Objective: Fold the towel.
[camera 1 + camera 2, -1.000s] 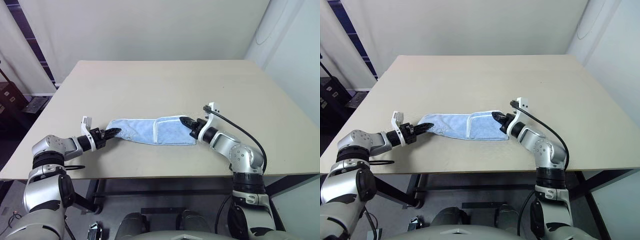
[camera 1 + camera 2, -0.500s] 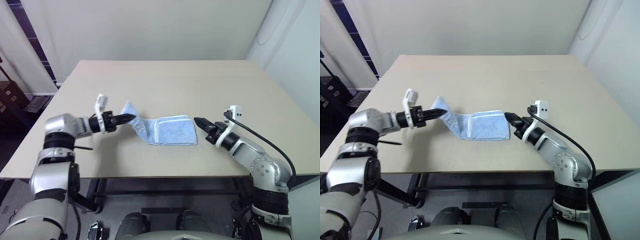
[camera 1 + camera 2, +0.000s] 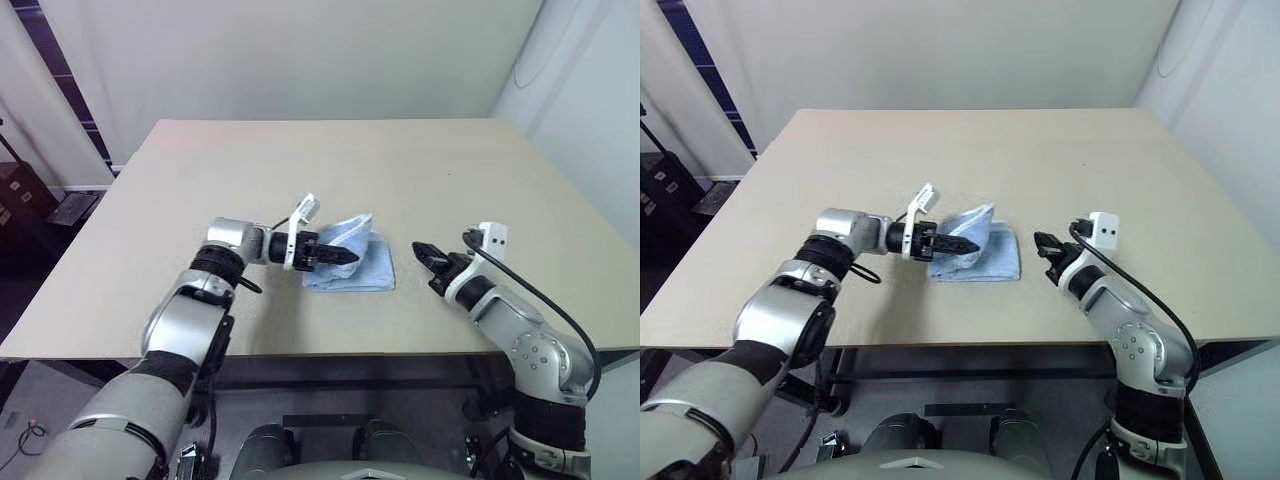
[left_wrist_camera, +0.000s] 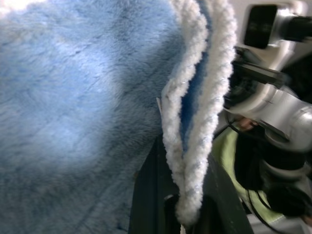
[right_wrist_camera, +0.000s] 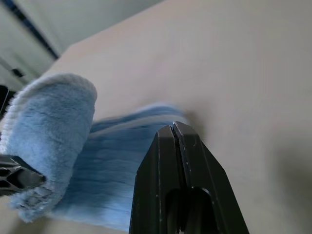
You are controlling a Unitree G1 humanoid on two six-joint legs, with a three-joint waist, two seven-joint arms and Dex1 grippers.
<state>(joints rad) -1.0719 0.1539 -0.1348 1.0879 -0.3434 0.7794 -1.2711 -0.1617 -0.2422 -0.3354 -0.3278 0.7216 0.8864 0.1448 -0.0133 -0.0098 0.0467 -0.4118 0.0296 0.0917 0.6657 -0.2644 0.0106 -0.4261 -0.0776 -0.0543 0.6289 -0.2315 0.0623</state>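
The towel (image 3: 350, 262) is lying on the tabletop (image 3: 330, 170), near its front edge and about midway across, now bunched into a short folded stack; its left end is being held up and draped over the rest, so the layers beneath are partly hidden and I cannot tell how neatly the edges are meeting; the small dark mark is showing on the bare tabletop, behind and to the right of the towel. The left hand (image 3: 345, 256) is clenching the white-edged hem, the black fingers (image 4: 151, 204) pinching the doubled edge in the left wrist view; a second ago this hand was far out to the left with the towel stretched long, and it is now swinging that end across over the right part. The right hand (image 3: 420, 249) is pressed shut on nothing, hanging just right of the towel and apart from it; a second ago it was pinning the towel's right end and it is now drawing back.
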